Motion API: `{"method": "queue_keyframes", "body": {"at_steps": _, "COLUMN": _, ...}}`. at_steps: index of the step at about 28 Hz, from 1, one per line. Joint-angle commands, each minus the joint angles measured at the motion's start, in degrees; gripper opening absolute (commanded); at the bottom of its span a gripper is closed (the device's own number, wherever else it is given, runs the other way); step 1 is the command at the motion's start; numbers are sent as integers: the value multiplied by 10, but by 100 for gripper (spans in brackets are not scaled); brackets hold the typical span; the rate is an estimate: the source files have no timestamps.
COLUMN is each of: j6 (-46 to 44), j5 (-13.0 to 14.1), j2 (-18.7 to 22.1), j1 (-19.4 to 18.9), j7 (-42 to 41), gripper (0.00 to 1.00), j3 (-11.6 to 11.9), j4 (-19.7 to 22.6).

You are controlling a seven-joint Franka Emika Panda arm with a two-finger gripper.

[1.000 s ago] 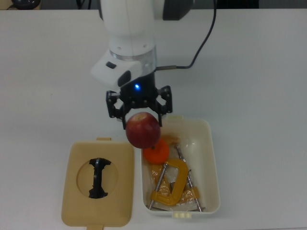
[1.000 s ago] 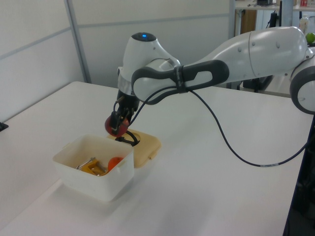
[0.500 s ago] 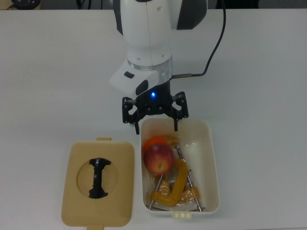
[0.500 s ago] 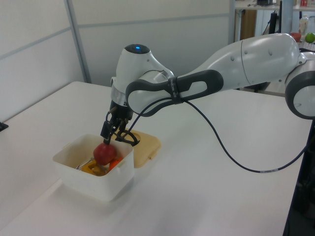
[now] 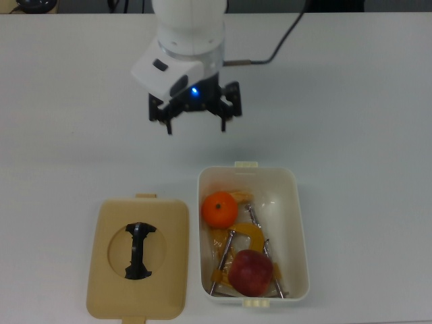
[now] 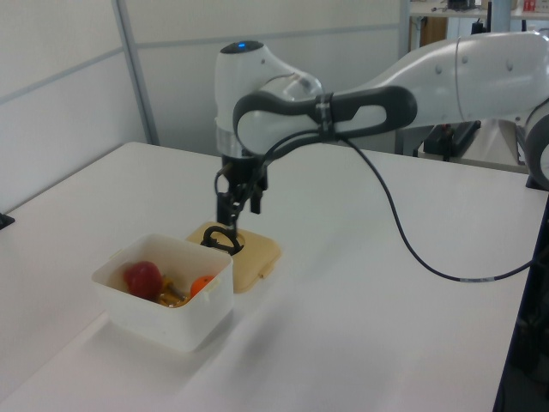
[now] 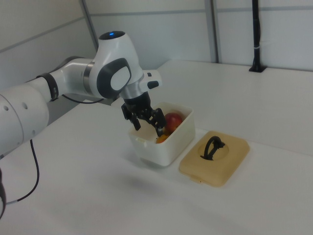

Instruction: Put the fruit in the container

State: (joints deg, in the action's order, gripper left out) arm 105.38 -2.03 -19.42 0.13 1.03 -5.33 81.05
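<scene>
Inside your cream tub [image 5: 300, 223] lie the apple [image 5: 250, 273], mandarin [image 5: 219, 209] and yellow clamp [image 5: 251, 235]; your hand [image 5: 196, 124] hovers spread wide, empty.

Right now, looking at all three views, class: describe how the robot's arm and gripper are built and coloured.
The arm has glossy white rounded shells with dark grey joint sections. A small blue light glows on its upper joint, and another above the gripper in the top view. The gripper is black, with two thin fingers. A black cable hangs in a loop from the arm near the wrist.
</scene>
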Motion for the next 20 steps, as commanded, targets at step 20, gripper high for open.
{"method": "queue_keyframes", "body": {"at_steps": 20, "j6": -119, "j5": -8, "j2": 30, "j1": 46, "j7": -78, "gripper": 100, "j3": 61, "j4": 14}}
